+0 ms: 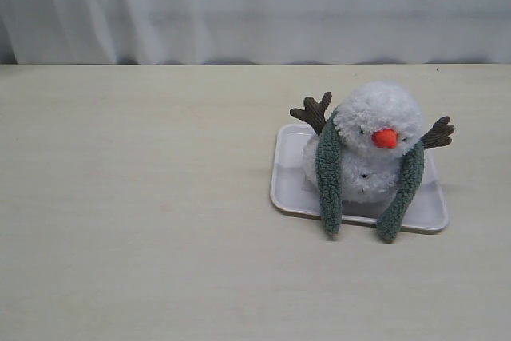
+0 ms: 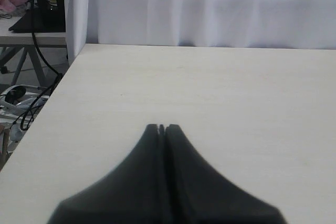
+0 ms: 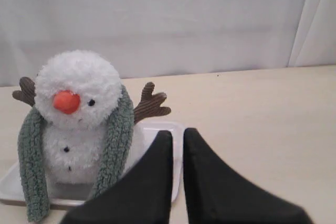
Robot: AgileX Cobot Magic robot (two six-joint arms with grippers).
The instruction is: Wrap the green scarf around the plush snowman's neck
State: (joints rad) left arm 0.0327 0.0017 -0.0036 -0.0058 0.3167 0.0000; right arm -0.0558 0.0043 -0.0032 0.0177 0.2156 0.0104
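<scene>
The plush snowman [image 1: 375, 117] sits on a white tray [image 1: 287, 191], leaning a little, with its orange-red nose to the front. The green scarf [image 1: 329, 173] lies round the back of its neck; both ends hang down the front, over the tray's near rim onto the table. In the right wrist view the snowman [image 3: 79, 82] and scarf [image 3: 118, 140] are close ahead and to one side of my right gripper [image 3: 177, 132], whose jaws stand a narrow gap apart, holding nothing. My left gripper [image 2: 161, 127] is shut and empty over bare table. Neither gripper shows in the exterior view.
The pale wooden table [image 1: 144, 197] ends at a white curtain [image 1: 255, 5] at the back. In the left wrist view the table's side edge [image 2: 58, 85] drops off beside cables and another desk. The brown twig arms [image 1: 313, 111] stick out on either side of the snowman.
</scene>
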